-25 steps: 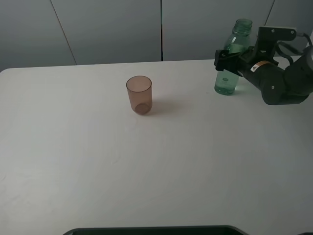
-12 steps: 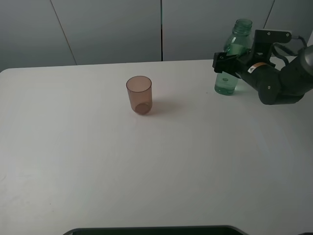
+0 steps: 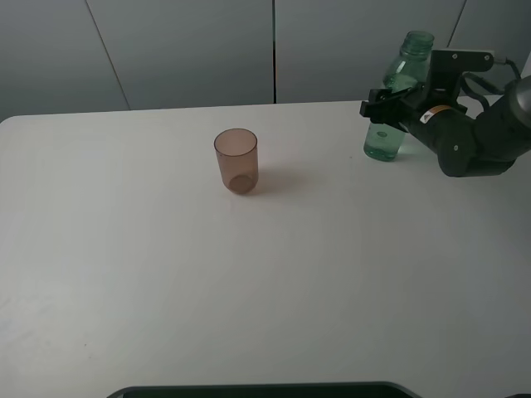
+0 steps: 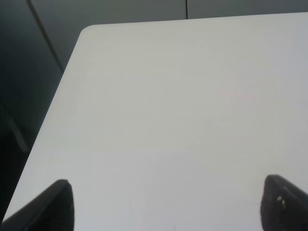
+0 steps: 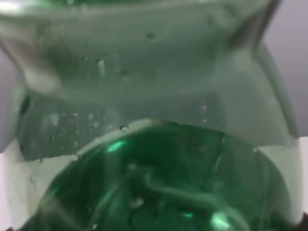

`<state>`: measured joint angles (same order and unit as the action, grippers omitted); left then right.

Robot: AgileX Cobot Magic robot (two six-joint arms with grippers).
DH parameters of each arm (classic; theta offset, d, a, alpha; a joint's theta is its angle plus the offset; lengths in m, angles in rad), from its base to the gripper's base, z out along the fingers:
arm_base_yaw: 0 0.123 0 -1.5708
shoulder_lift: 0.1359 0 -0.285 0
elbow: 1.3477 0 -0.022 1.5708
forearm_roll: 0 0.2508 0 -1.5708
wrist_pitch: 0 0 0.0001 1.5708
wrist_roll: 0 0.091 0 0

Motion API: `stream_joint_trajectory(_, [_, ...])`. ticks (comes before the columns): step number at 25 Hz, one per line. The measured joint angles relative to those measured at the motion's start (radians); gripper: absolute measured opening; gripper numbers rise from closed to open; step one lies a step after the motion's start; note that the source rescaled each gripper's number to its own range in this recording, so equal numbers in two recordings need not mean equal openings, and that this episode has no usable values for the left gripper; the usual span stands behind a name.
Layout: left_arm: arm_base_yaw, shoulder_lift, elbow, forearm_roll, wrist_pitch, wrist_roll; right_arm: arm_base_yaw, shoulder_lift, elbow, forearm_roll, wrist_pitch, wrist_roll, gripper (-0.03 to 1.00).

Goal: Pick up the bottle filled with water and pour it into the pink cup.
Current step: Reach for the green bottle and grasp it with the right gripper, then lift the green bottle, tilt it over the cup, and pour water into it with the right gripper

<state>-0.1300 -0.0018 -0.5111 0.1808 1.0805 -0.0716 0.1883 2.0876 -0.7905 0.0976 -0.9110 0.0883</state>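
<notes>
While the right claw (image 3: 384, 108) clamps the bottle (image 3: 382, 143) at mid-body — its green walls look pinched in the right wrist view — the bottle leans slightly near the bench's (image 3: 249, 290) far right side. Well apart, toward the middle, the pink cup (image 3: 236, 160) stands upright. Over bare bench the left claw (image 4: 173, 204) hangs, fingers wide apart.

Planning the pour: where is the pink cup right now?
In the exterior high view the pink cup stands upright on the table, slightly left of centre, well apart from the bottle at the far right.
</notes>
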Motion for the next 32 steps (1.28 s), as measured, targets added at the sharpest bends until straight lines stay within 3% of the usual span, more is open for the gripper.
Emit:
stream_joint_trajectory(14, [0.0,0.0,0.0,0.0,0.0,0.0,0.0,-0.002,0.0,0.0,0.011,-0.052,0.03])
stream_joint_trajectory(23, [0.0,0.0,0.0,0.0,0.0,0.0,0.0,-0.134,0.004,-0.008,0.22,-0.147,0.01])
stream_joint_trajectory(32, [0.0,0.0,0.0,0.0,0.0,0.0,0.005,-0.299,0.008,-0.077,0.292,-0.156,0.01])
